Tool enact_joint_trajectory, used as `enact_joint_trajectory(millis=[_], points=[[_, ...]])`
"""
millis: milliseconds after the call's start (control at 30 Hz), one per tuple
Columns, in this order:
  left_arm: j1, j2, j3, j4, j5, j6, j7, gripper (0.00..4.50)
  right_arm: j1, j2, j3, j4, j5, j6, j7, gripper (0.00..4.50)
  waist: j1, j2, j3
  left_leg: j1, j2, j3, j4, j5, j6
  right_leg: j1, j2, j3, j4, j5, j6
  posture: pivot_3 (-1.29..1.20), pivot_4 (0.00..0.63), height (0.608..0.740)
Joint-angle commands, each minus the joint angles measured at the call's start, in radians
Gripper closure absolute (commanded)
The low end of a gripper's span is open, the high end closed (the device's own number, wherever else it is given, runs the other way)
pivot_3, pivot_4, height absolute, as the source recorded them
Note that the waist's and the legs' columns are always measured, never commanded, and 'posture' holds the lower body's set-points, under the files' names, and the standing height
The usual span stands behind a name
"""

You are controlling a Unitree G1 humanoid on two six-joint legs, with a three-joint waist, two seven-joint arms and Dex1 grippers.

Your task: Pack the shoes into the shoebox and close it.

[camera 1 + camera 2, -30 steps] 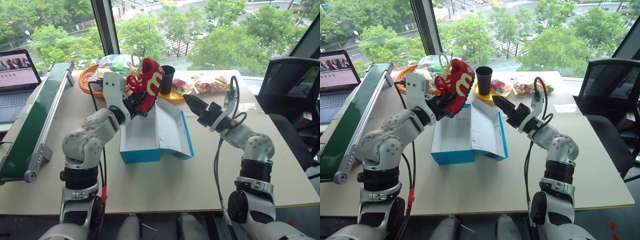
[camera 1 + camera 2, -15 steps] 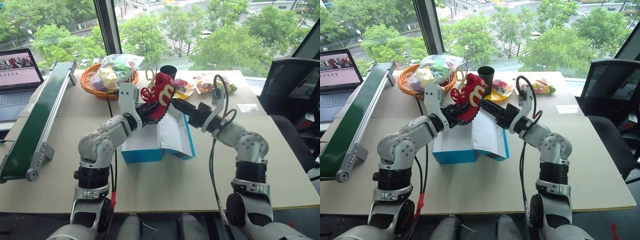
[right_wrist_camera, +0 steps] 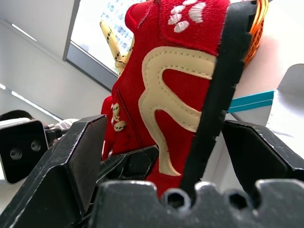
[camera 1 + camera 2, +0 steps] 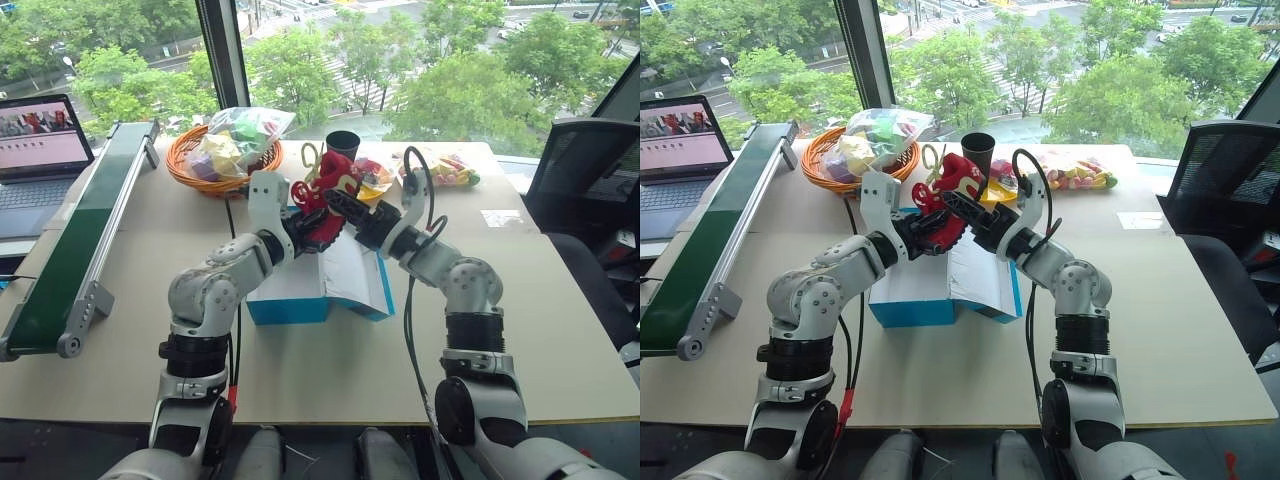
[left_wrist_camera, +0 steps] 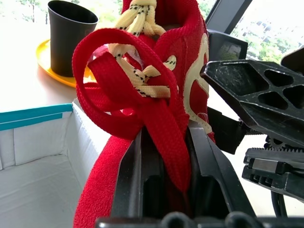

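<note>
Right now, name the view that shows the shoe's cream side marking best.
The right wrist view: the shoe stands between the right gripper's open fingers, its curved marking and dark sole facing the camera. The left wrist view shows mostly laces and red tongue clamped in the left gripper. The eye views show the shoe small above the shoebox.

Bright daylight from the window point(image 4: 420, 60) at 12 o'clock; trees outside slightly washed out. Table point(image 4: 330, 370) evenly lit, soft shadows falling toward 6 o'clock under the shoebox point(image 4: 300, 300). Head views sharp, mild bending at the edges. Wrist views: backlit, sky blown out, near fingers point(image 3: 66, 171) dark and soft.
</note>
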Motion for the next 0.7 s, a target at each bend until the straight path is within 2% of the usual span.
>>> enact_joint_trajectory(millis=[33,133,267,333,367,433,500,567,700], points=[[-0.021,-0.004,0.014,-0.055,-0.021,0.001,-0.003,4.35,-0.039,-0.003,-0.024,-0.005,0.008,-0.049,0.004,1.27,0.0,0.0,0.0,0.0,0.0,0.0,0.0,0.0,0.0,0.0,0.0,0.0,0.0,0.0,0.0,0.0,0.15,0.74],[-0.017,-0.007,0.02,-0.056,-0.023,0.008,0.004,4.35,-0.046,-0.003,-0.03,0.003,0.013,-0.06,0.002,2.35,-0.003,0.0,0.0,0.0,0.0,0.0,0.0,0.0,0.0,0.0,0.0,0.0,0.0,0.0,0.0,0.0,0.15,0.74],[-0.007,0.001,0.039,-0.053,-0.037,0.019,-0.002,4.35,-0.061,-0.007,-0.037,0.021,0.009,-0.077,-0.002,3.57,-0.003,0.0,0.0,0.0,0.0,0.0,0.0,0.0,0.0,0.0,0.0,0.0,0.0,0.0,0.0,0.0,0.15,0.74],[0.013,0.023,0.048,-0.053,-0.052,0.035,-0.026,3.41,-0.073,-0.009,-0.04,0.027,0.011,-0.085,0.002,3.96,-0.003,0.0,0.0,0.0,0.0,0.0,0.0,0.0,0.0,0.0,0.0,0.0,0.0,0.0,0.0,0.0,0.15,0.74],[0.019,0.031,0.056,-0.054,-0.063,0.042,-0.038,3.22,-0.078,-0.01,-0.039,0.028,0.007,-0.088,-0.001,4.09,-0.003,0.0,0.0,0.0,0.0,0.0,0.0,0.0,0.0,0.0,0.0,0.0,0.0,0.0,0.0,0.0,0.15,0.74],[0.024,0.074,0.067,-0.06,-0.059,0.044,-0.057,2.37,-0.1,-0.014,-0.042,0.025,0.007,-0.09,-0.015,4.18,-0.003,0.0,0.0,0.0,0.0,0.0,0.0,0.0,0.0,0.0,0.0,0.0,0.0,0.0,0.0,0.0,0.15,0.74],[0.03,0.153,0.086,-0.062,-0.054,0.048,-0.094,1.82,-0.137,-0.019,-0.04,0.011,0.007,-0.083,-0.042,4.22,-0.004,0.001,0.001,0.0,0.0,0.0,0.0,0.0,0.0,0.0,0.0,0.0,0.0,0.0,0.0,0.0,0.15,0.74],[0.044,0.238,0.093,-0.057,-0.049,0.048,-0.14,1.07,-0.178,-0.023,-0.035,-0.002,0.008,-0.06,-0.067,4.23,-0.009,0.001,0.001,-0.001,0.0,0.0,-0.001,0.0,0.0,-0.002,0.0,0.0,0.001,0.0,0.0,0.0,0.15,0.74],[0.084,0.374,0.1,-0.044,-0.023,0.034,-0.2,1.07,-0.257,-0.036,0.059,-0.009,-0.064,0.02,-0.131,4.24,-0.018,0.004,0.003,0.0,0.001,0.0,-0.002,0.0,0.0,-0.003,0.001,0.001,0.001,0.0,0.0,0.0,0.15,0.74]])
